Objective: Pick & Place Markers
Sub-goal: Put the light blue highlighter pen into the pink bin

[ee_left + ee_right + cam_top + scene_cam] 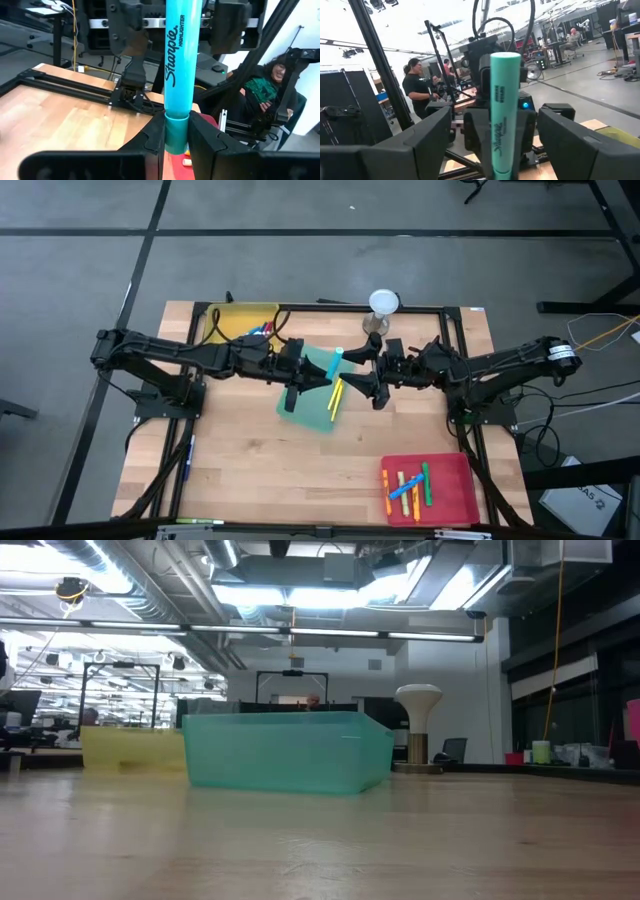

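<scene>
Wooden table (250,470) from above carries a yellow tray (232,320) at the far left, a green tray (318,395) in the middle and a red tray (455,480) at the near right, where several markers (410,488) lie. A white lamp-like stand (383,305) is at the far edge. Both arms meet over the green tray: the left end effector (328,378) and the right end effector (352,385) are close together, with a teal marker (335,363) between them.

At table height, only the green tray (285,752), the yellow tray (130,750) behind it and the stand (418,725) show; no arm is visible there.

On the left wrist, the narrow fingers (150,145) clamp the cap end of the teal marker (178,65), a highlighter with dark print on the barrel. A person (265,90) sits beyond the table.

On the right wrist, the fingers (415,145) stand wide on both sides of the marker (504,110), not touching it. People (417,90) stand in the room behind.
</scene>
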